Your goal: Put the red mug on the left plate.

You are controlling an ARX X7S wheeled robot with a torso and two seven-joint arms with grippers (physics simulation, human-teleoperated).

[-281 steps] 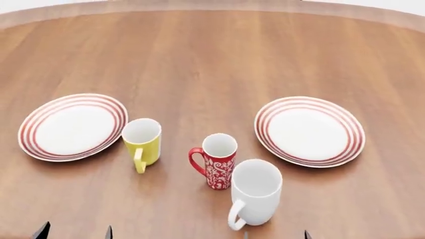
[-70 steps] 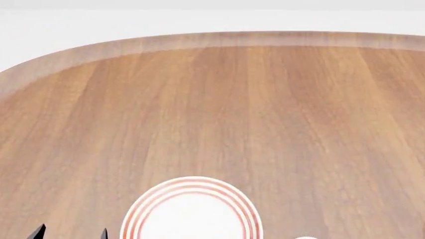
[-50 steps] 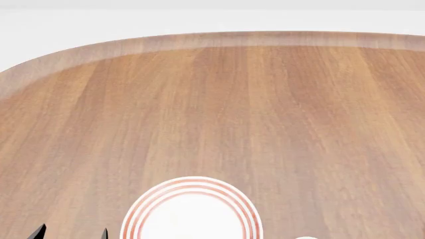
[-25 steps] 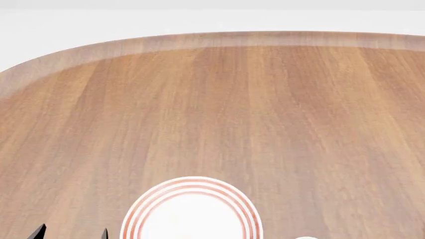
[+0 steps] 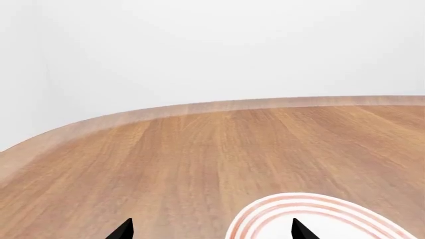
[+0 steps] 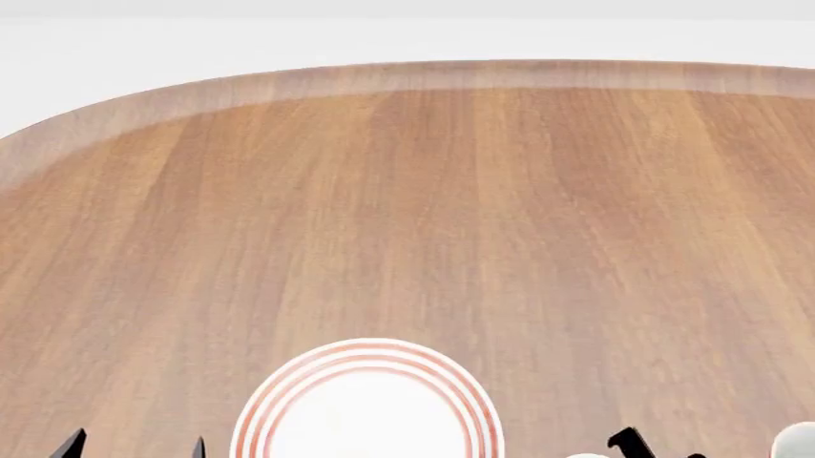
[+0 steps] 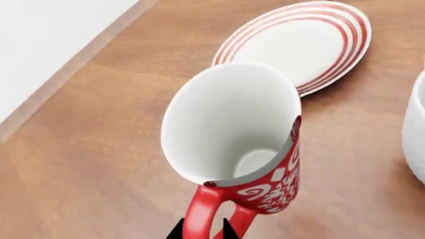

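In the right wrist view my right gripper [image 7: 204, 230] is shut on the red loop handle of the red mug [image 7: 282, 186], whose white inside faces the camera. A ringed white plate [image 7: 299, 40] lies beyond the mug; I cannot tell which of the two plates it is. In the head view the left plate [image 6: 369, 405] lies at the bottom centre, cut by the frame edge, and only the mug's pale rim shows at the bottom right edge. My left gripper [image 5: 211, 231] is open and empty, low beside the left plate [image 5: 312, 219]; it also shows in the head view [image 6: 136, 448].
The larger white mug [image 7: 417, 129] stands close beside the red mug. The wooden table [image 6: 446, 210] stretches far ahead to a rounded edge. A black part of my right arm [image 6: 624, 442] and the red mug's pale rim [image 6: 796, 441] sit at the head view's bottom right.
Since 5.6 s ago the head view has swung up and left, losing the mugs. In the last half second a black arm part and the red mug's pale rim entered at bottom right.
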